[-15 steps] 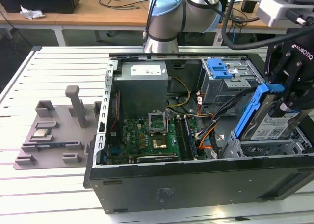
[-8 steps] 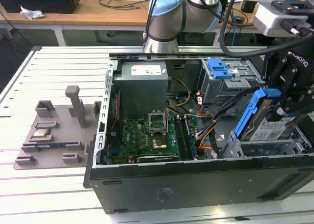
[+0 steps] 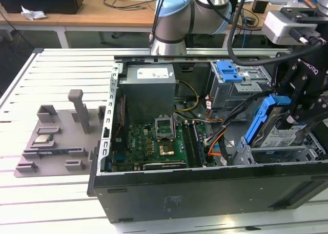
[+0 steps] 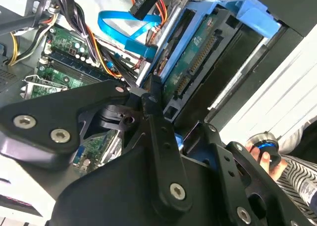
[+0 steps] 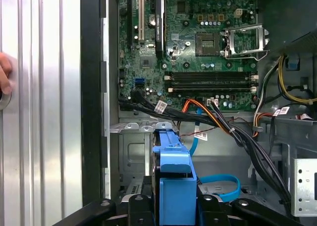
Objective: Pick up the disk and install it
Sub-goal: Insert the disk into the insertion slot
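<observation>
Install step, judging by the pose: your hand (image 3: 302,108) at right of the exterior view pinches the disk (image 3: 281,131), tilted over the drive cage (image 3: 266,154). Seating it calls for squaring to the cage rails. Tight room: cables (image 3: 218,134) just beside, motherboard (image 3: 154,144) beyond.

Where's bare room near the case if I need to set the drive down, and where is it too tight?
Free: slatted table beyond the grey fixture tray, and the strip before the computer case. Crowded: the drive bay, where the gripper holds the disk tilted, beside the cables.
</observation>
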`<state>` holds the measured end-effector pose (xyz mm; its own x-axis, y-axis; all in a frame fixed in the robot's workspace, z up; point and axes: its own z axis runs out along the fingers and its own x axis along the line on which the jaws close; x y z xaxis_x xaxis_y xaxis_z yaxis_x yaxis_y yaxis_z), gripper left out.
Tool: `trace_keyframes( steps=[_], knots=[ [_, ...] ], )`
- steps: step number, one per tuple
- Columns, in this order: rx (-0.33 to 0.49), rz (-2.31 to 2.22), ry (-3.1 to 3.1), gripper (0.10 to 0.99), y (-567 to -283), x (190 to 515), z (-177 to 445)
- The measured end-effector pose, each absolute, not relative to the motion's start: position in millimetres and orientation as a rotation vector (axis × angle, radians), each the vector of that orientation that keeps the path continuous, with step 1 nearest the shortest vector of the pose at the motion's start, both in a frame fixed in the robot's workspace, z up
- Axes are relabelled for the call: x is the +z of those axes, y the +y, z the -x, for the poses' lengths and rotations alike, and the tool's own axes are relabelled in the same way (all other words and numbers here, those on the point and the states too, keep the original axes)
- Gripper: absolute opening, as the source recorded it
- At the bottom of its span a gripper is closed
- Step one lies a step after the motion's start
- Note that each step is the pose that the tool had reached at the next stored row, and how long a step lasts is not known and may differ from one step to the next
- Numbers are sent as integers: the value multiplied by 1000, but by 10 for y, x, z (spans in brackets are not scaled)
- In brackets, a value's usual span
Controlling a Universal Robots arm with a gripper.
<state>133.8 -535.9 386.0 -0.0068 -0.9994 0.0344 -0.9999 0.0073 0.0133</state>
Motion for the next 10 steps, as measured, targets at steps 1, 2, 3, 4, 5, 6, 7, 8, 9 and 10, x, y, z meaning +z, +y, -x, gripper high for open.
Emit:
trace_keyframes(
  steps=[1, 2, 3, 4, 5, 6, 7, 8, 9, 10],
  knots=[
    [23, -2189, -2205, 427, -5359, 3860, -1338],
    [23, -2189, -2205, 427, -5359, 3860, -1338],
    [23, -2189, -2205, 494, -5360, 3860, -1338],
    [23, -2189, -2205, 553, -5360, 3860, -1337],
    [23, -2189, -2205, 620, -5360, 3859, -1337],
    [23, -2189, -2205, 620, -5360, 3859, -1337],
    [23, -2189, -2205, 620, -5359, 3858, -1337],
    [23, -2189, -2205, 620, -5360, 3858, -1337],
    [23, -2189, -2205, 620, -5360, 3857, -1337],
    [23, -2189, -2205, 620, -5359, 3858, -1337]
  ],
)
